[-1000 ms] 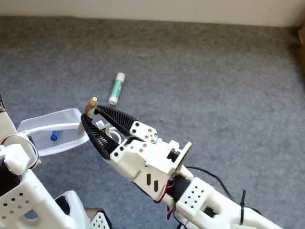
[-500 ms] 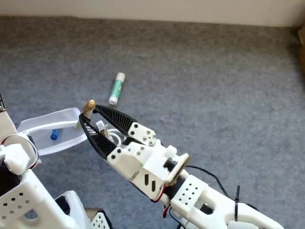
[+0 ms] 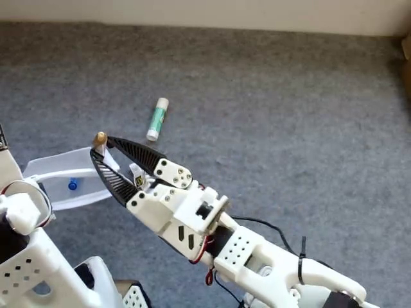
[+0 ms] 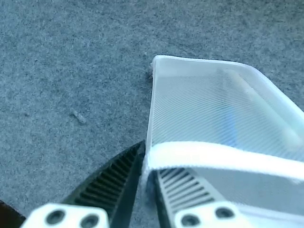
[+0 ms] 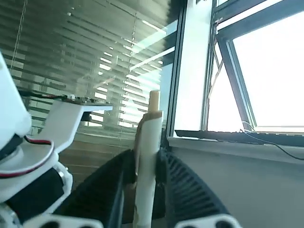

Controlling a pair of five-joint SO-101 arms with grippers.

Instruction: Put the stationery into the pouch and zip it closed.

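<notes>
High view: left of frame centre, the right gripper (image 3: 98, 151) pinches a tan stick (image 3: 99, 138) over the right end of the translucent pouch (image 3: 48, 183) at the left edge, with a blue item (image 3: 72, 185) inside. A glue stick (image 3: 157, 119) lies on the grey carpet (image 3: 289, 96), upper left, apart from the pouch.

Left wrist view: the left gripper (image 4: 148, 161) is clamped on the pouch's (image 4: 213, 114) white rim.

Right wrist view: the right gripper (image 5: 144, 164) holds the tan stick (image 5: 151, 123) upright between narrow jaws.
</notes>
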